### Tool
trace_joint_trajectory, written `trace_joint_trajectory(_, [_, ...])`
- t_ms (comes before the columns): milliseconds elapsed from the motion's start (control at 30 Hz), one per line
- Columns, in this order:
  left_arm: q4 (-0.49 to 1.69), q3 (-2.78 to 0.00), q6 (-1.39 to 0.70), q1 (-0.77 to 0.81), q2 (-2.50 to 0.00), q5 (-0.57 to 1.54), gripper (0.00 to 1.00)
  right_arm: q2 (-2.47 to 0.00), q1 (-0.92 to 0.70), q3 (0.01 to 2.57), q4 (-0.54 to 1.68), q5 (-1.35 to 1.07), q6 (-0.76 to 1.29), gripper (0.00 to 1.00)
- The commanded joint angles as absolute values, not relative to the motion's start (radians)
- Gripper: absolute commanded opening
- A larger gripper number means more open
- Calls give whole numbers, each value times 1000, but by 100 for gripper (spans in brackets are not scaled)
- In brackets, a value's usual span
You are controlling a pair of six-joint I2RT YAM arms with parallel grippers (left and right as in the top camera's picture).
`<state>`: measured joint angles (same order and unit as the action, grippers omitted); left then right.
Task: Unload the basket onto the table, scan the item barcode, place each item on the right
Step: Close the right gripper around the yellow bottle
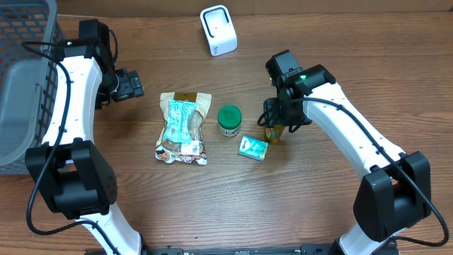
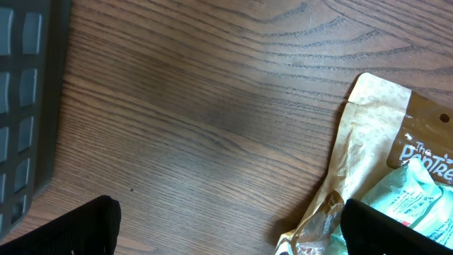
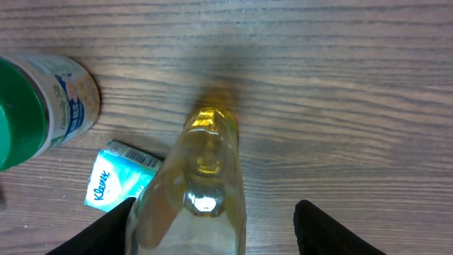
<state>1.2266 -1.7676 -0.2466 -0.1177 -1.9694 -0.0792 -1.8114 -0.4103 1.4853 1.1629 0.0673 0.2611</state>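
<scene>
Overhead: fixed high, looks straight down, whole bench and both my arms in frame, far off. Left wrist: rides just above my left hand, faces down at the wood, close. It shares the snack bag top and the basket wall with overhead. Right wrist: above my right hand, closer still, looking down along a clear bottle. The jar and tissue pack also show in overhead.

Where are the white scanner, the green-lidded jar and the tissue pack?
white scanner (image 1: 218, 30), overhead view, on its front face.
green-lidded jar (image 1: 228, 115), overhead view, on the green lid.
tissue pack (image 1: 253, 147), overhead view, middle of its top.
</scene>
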Motion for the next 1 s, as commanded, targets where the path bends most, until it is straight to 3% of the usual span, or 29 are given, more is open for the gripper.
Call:
trace_joint_trajectory(0, [1225,-1783,-231,-111,-1959,-85,100,-1809,-409,1491,1164,34,262,65])
trace_joint_trajectory(967, [1225,-1783,-231,-111,-1959,-85,99,-1809,-409,1470,1155,32,262,62])
